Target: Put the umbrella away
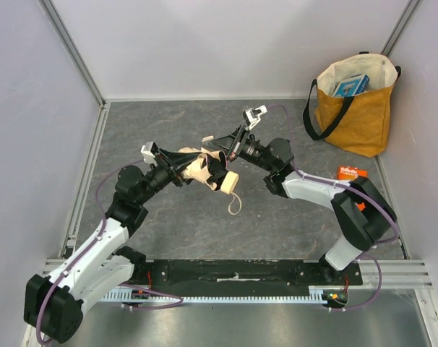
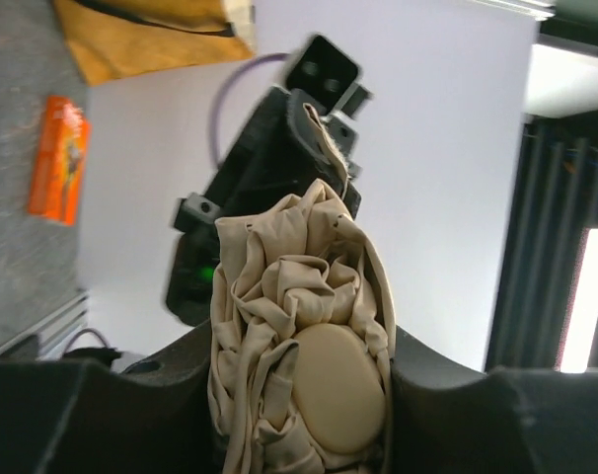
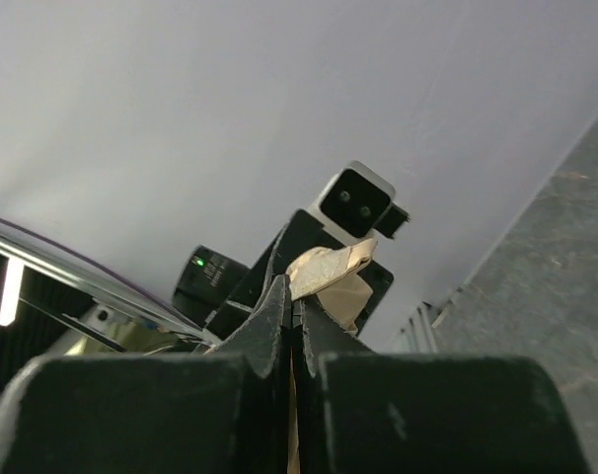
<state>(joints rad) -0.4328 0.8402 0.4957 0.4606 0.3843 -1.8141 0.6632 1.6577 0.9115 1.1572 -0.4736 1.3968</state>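
Two hands on umbrella [image 1: 203, 168], held mid-desk between arms; clear of desk [image 1: 277, 231]. Grip: left hand [image 1: 179, 170] clamped around crumpled bundle near knob [image 1: 230, 181]; right hand [image 1: 230, 148] pressed together, pinching fabric tab at far end.

Progress: umbrella collapsed, likely mid-tidying. Fabric not yet wrapped neatly, stowing not done. Bag [image 1: 355, 108] well apart at far right, upright, mouth open, probable destination.

Look: pale cream cloth, bunched in loose folds; rounded wooden knob; cord loop [image 1: 235, 204] trailing below.
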